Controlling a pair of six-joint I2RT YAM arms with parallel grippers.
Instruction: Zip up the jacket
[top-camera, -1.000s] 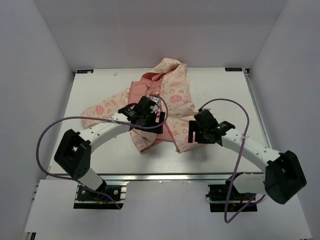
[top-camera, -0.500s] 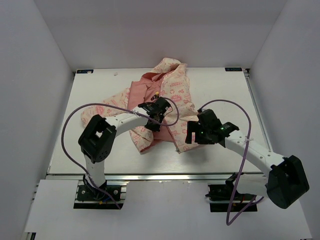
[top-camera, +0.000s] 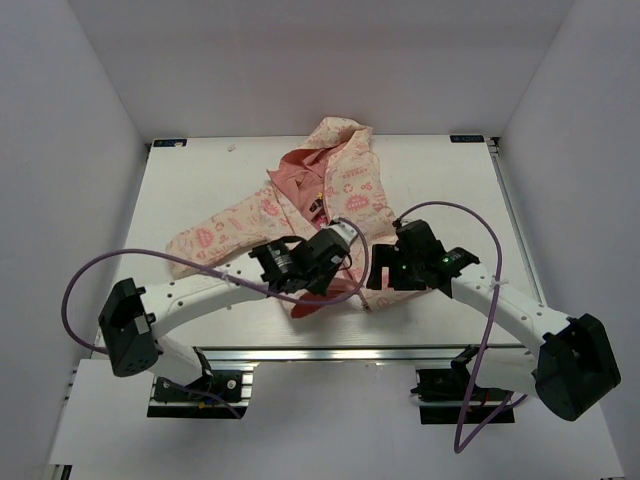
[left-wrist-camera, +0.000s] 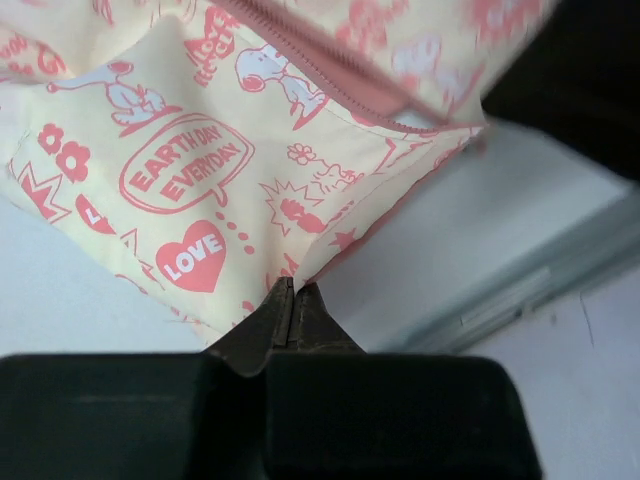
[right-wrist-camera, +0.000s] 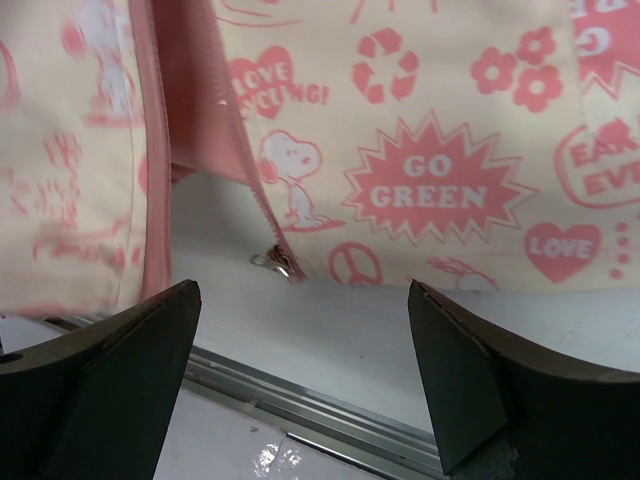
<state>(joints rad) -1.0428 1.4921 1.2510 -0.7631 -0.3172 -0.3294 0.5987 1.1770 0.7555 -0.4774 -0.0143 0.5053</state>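
Observation:
The jacket (top-camera: 335, 195) lies at the middle of the table, cream with pink prints, its hood toward the far side. My left gripper (top-camera: 332, 278) is shut on the bottom hem corner of the jacket's (left-wrist-camera: 200, 170) left front panel; the pink zipper tape (left-wrist-camera: 330, 75) runs just beyond it. My right gripper (top-camera: 376, 274) stands open just in front of the right panel's lower edge (right-wrist-camera: 440, 190). The small metal zipper end (right-wrist-camera: 275, 262) lies on the table between and slightly beyond its fingers (right-wrist-camera: 130, 360), apart from them.
The white table (top-camera: 200, 190) ends in a metal rail (top-camera: 330, 352) close in front of both grippers. White walls enclose the left, right and far sides. A purple cable (top-camera: 440, 210) loops over the right arm.
My left gripper went from open to shut on the jacket's hem and drew that panel toward the near edge, covering more of the pink lining. The right gripper shifted slightly left, staying open.

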